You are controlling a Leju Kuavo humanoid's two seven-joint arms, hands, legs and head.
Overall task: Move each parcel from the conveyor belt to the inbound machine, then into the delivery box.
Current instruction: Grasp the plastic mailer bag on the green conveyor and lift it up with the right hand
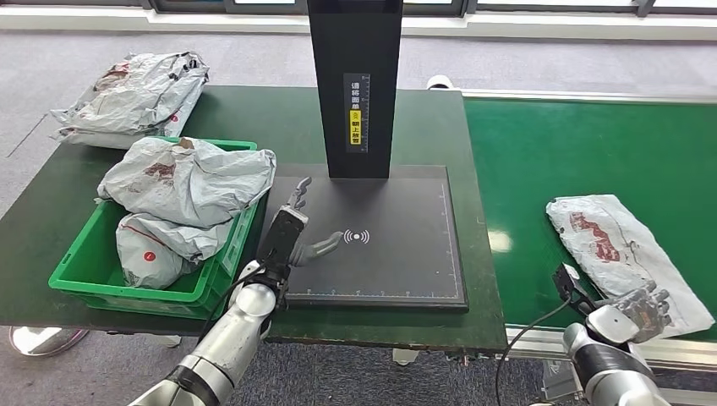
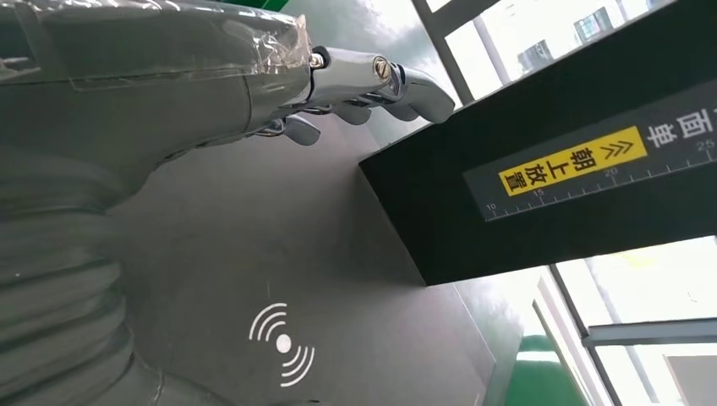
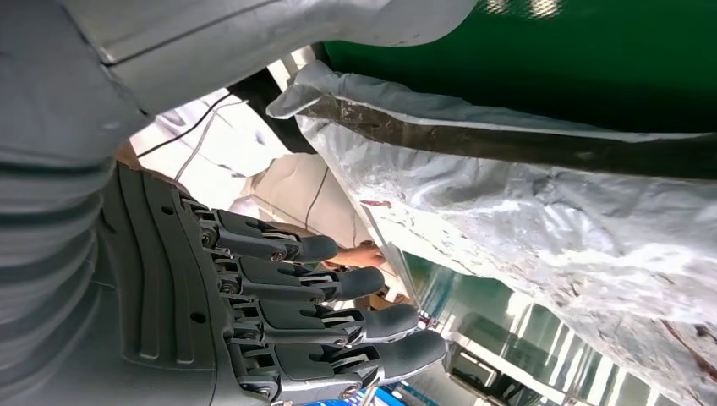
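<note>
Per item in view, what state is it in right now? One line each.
Left hand: open, empty, over the inbound machine's pad.
Right hand: at the near edge of the belt parcel; grip cannot be told.
Belt parcel: lying flat on the conveyor belt.
Inbound machine: pad bare.
Delivery box: holds grey parcels, heaped above its rim.
Table parcel: lying beside the box.
</note>
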